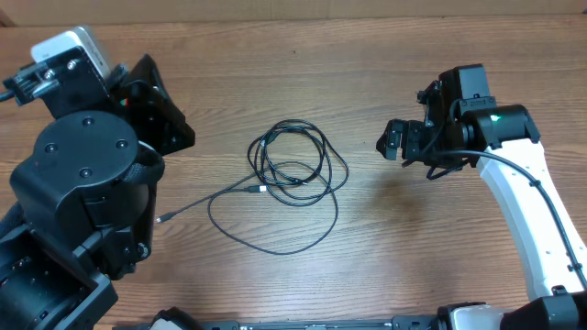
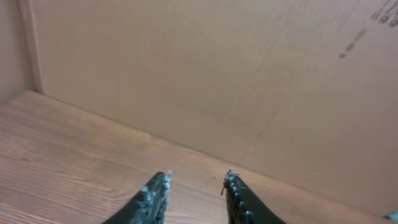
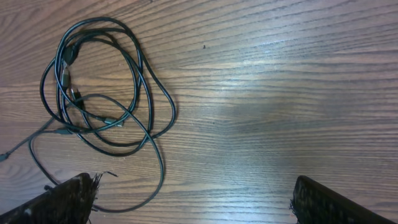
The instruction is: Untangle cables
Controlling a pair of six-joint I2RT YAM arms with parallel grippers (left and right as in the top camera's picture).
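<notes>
Beneath me spreads a brown wood-grain tabletop (image 1: pixel 394 266), its grain running side to side with a soft sheen on it. At its far edge I see a plain tan cardboard wall (image 2: pixel 217 74), with faint dark printed marks (image 2: pixel 380 16) near its upper right corner.

Thin black cables (image 1: pixel 264 151) (image 3: pixel 65 68) lie tangled in overlapping loops, flat on the middle of the desk (image 1: pixel 394 266). One silvery-tipped plug end trails out leftward.
</notes>
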